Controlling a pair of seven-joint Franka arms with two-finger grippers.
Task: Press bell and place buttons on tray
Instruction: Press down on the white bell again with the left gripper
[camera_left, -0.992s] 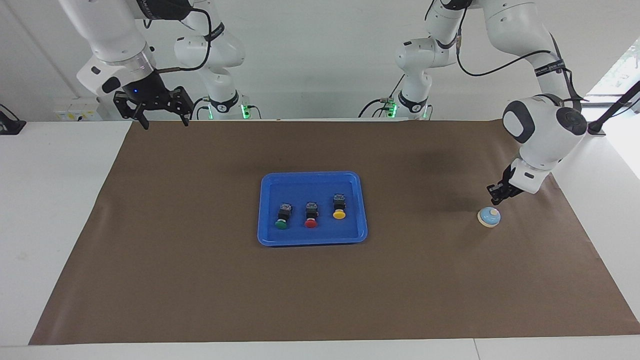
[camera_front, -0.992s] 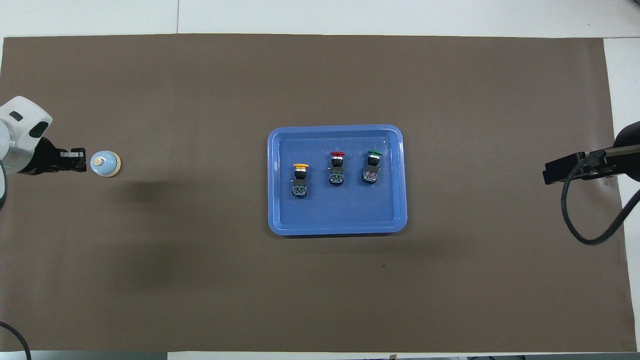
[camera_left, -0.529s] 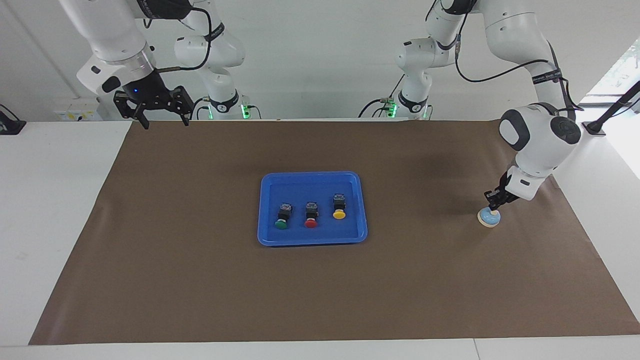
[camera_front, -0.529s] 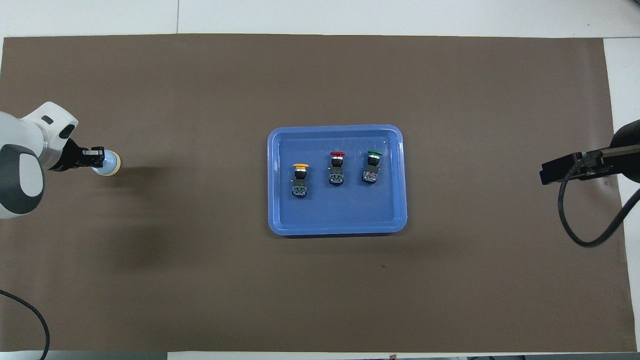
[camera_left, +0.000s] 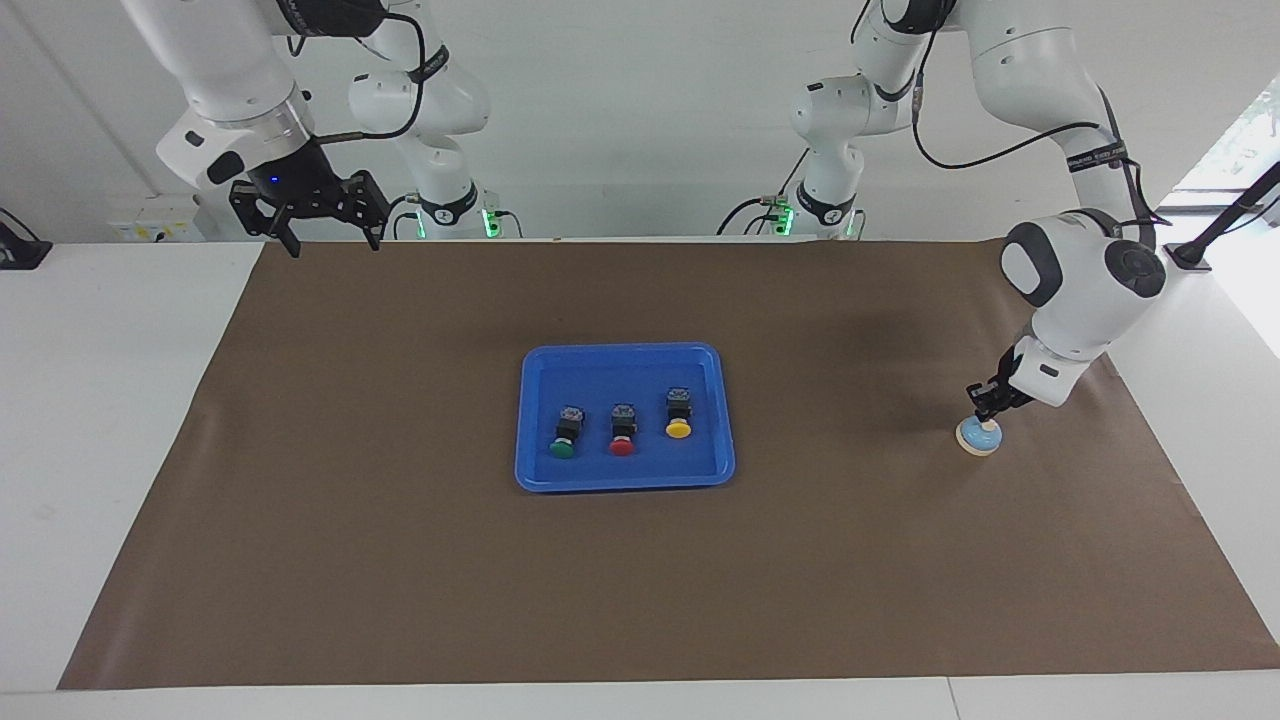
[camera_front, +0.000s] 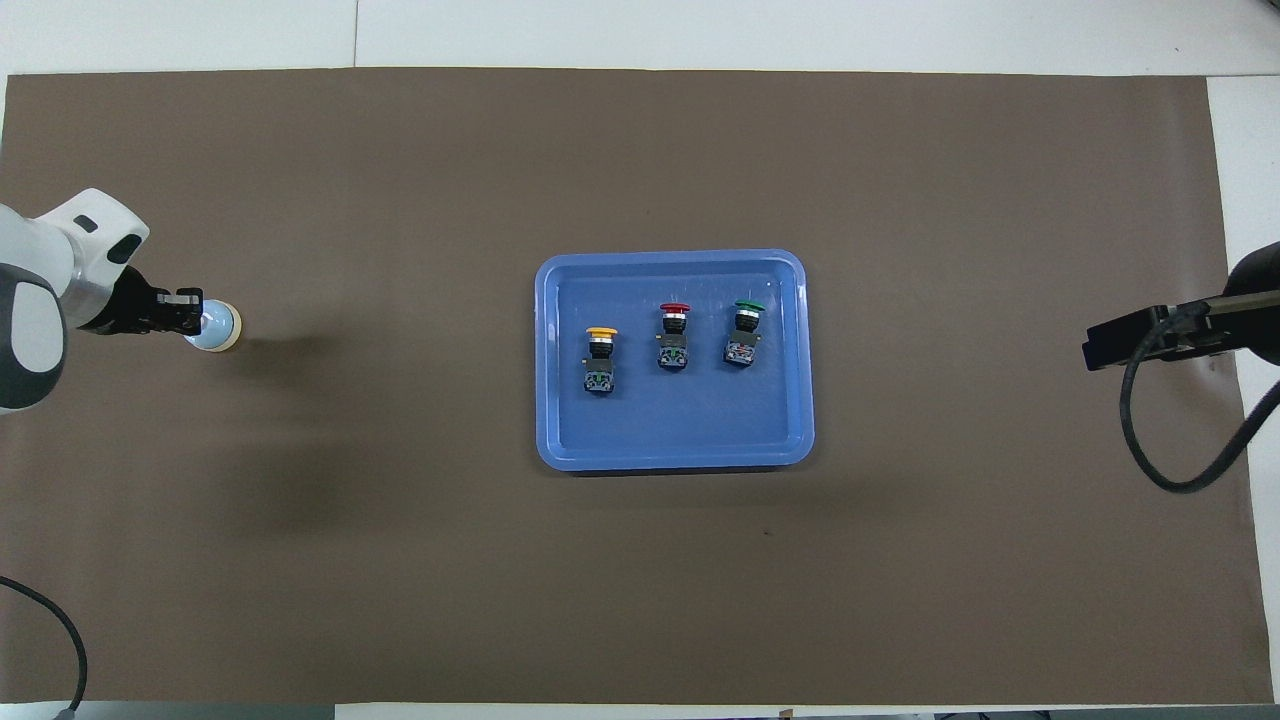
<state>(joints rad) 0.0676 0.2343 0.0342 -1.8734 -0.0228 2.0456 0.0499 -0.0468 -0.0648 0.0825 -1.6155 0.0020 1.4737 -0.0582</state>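
The left gripper (camera_left: 984, 412) is standing on top of the bell (camera_left: 978, 437), its tip meeting the crown of the dome. Whether its fingers are together or slightly apart cannot be told from either view, and it is carrying nothing. The bell is sitting on the brown mat (camera_left: 640, 560) at the left arm's end of the table, well apart from the tray (camera_left: 528, 420). In the overhead view the left gripper (camera_front: 190, 312) is covering the knob and part of the bell (camera_front: 222, 328).

The tray (camera_front: 548, 380) is lying in the middle of the mat. All three buttons are lying inside it in a row, none touching another: the yellow button (camera_left: 678, 412) toward the left arm's end, the red button (camera_left: 622, 430) in the middle and the green button (camera_left: 565, 433) toward the right arm's end. Their caps are pointing away from the robots. From above they show as the yellow button (camera_front: 599, 358), red button (camera_front: 672, 337) and green button (camera_front: 744, 333).

The right arm is waiting, its right gripper (camera_left: 326, 235) hanging with the fingers wide apart and empty over the mat's edge at the robots' end. The right gripper (camera_front: 1140, 340) is showing side-on in the overhead view.
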